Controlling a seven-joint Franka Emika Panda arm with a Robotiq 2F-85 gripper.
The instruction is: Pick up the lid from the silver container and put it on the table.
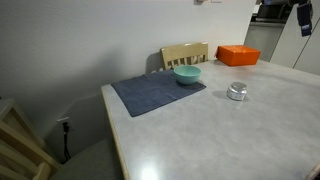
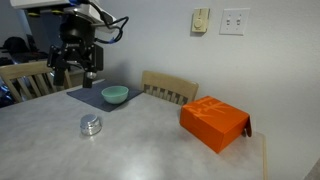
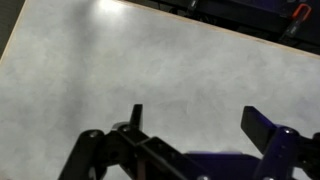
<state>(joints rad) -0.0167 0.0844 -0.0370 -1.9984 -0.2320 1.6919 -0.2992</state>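
The pincer (image 2: 76, 77) is seen whole in only an exterior view, where it hangs from the dark arm (image 2: 85, 25) above the left part of the table (image 2: 150, 150), away from the dark blue-grey mat (image 2: 88, 99). Its jaws are spread apart and nothing is gripped. This is borne out by the wrist view, where the pincer (image 3: 197, 128) comes in from the bottom edge with a wide gap between its jaws, and only the bare pale table (image 3: 120, 60) is shown beneath and beyond it. The silver container (image 2: 91, 127) is shown in both exterior views but not in the wrist view. It stands on the bare table just off the mat, with the lid (image 2: 91, 120) seated flat on top, so its inside is hidden. It lies lower than the pincer, farther from the camera and a little to the right, well apart and untouched. Seen from the opposite side in an exterior view, the silver container (image 1: 237, 94) with the lid (image 1: 237, 87) stands right of the mat (image 1: 155, 93) and near the teal bowl (image 1: 187, 74). The bowl rests on the mat's far right corner, its inside showing plain teal. A closed orange box (image 1: 238, 55) is set at the far right edge, beside a wooden chair (image 1: 185, 52). The wall switch (image 2: 201, 20) and the outlet (image 2: 234, 20) are shown in the exterior views alone.
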